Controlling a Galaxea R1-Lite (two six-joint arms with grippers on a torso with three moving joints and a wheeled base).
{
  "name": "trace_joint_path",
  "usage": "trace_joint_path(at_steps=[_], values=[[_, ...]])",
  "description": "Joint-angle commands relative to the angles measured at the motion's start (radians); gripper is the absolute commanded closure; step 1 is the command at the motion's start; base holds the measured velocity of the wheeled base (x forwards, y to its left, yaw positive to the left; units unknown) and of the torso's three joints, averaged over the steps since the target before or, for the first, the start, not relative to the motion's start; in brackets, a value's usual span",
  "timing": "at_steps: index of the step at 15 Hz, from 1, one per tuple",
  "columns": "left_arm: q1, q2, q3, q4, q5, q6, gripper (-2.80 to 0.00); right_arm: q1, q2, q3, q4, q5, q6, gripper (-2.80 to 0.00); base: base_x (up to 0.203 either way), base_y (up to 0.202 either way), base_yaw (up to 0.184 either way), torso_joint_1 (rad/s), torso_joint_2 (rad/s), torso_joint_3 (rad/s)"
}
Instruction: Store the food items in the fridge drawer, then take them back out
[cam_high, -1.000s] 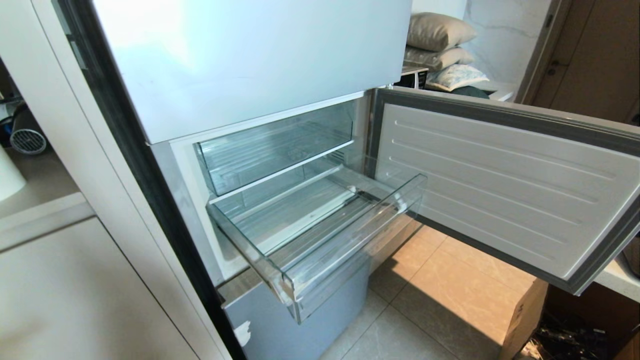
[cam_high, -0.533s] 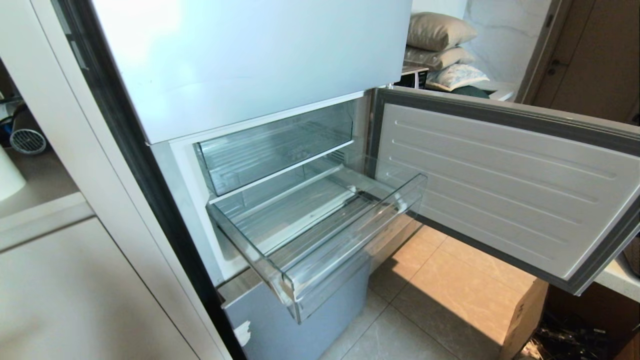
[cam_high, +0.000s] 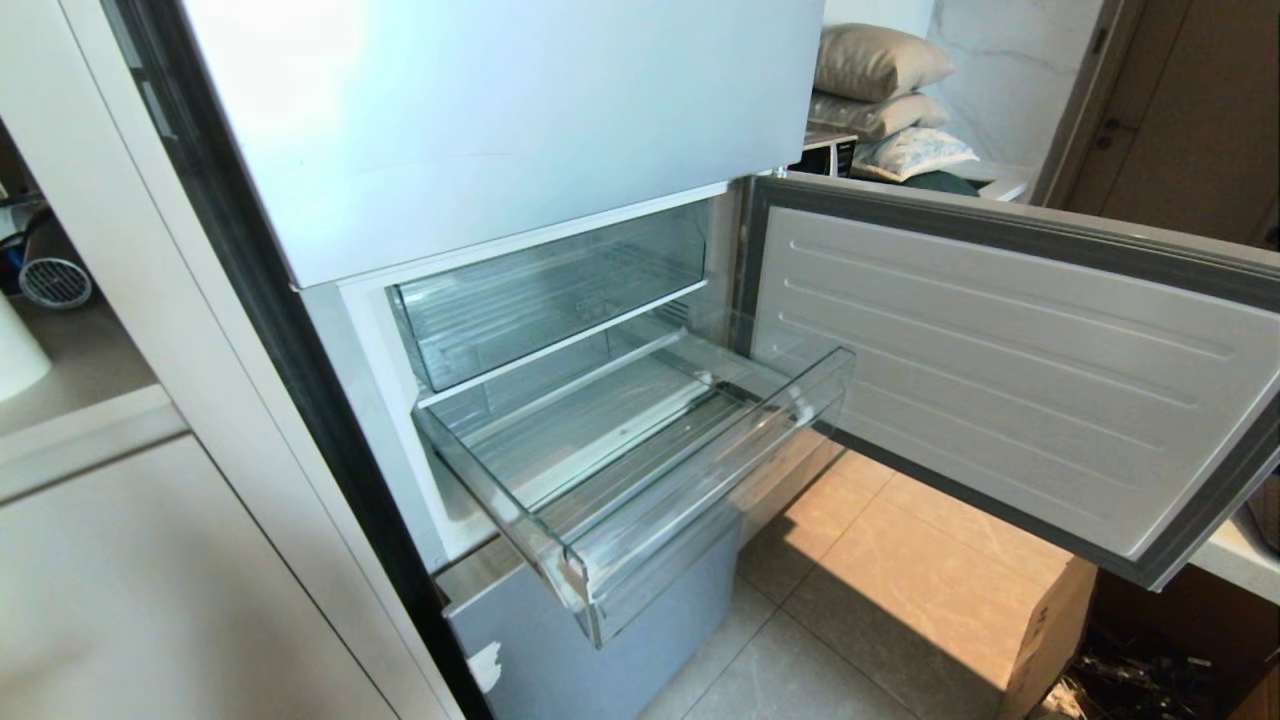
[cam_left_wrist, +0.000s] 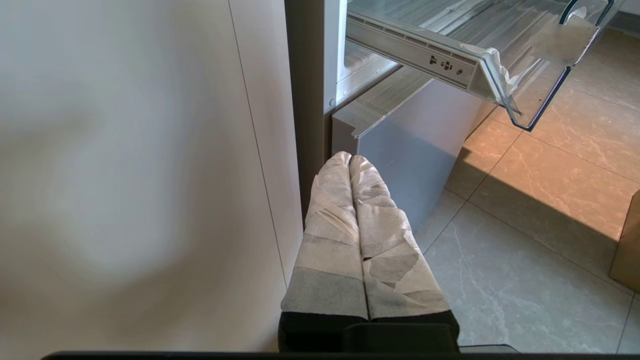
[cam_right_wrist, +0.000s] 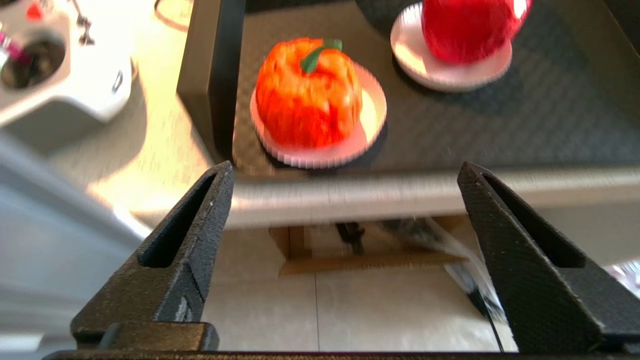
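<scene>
The fridge drawer (cam_high: 710, 470), clear plastic with a ribbed floor, is pulled out of the open fridge and holds nothing; its corner also shows from below (cam_left_wrist: 500, 65). A food item, an orange-red pumpkin-like fruit (cam_right_wrist: 307, 92) with a green stem, sits on a small white plate (cam_right_wrist: 372, 112) on a dark tray. My right gripper (cam_right_wrist: 345, 167) is open and empty, hanging short of the counter edge in front of that fruit. My left gripper (cam_left_wrist: 350, 157), wrapped in white tape, is shut and parked low beside the fridge's bottom panel. Neither arm shows in the head view.
A glossy red item (cam_right_wrist: 467, 27) rests on a second white plate behind the fruit. The tray has a raised black wall (cam_right_wrist: 212, 75). The fridge door (cam_high: 1000, 370) swings open to the right above a cardboard box (cam_high: 1050, 630). A deeper clear bin (cam_high: 550, 290) sits above the drawer.
</scene>
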Motion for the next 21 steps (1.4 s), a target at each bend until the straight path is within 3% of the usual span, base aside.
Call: trace_joint_path(at_steps=[1,8,21], values=[[0.001,0.001,0.0,0.001,0.0,0.0,0.0,0.0,0.087,-0.045,-0.031,0.0,0.003,-2.8,0.0,0.0,0.0,0.0,0.0,0.0],[0.0,0.001,0.0,0.001,0.0,0.0,0.0,0.004,0.284,-0.271,-0.051,0.001,0.003,-2.8,0.0,0.0,0.0,0.0,0.0,0.0],[0.001,0.001,0.0,0.001,0.0,-0.001,0.0,0.05,0.425,-0.382,-0.09,-0.007,0.001,-2.8,0.0,0.0,0.0,0.0,0.0,0.0]])
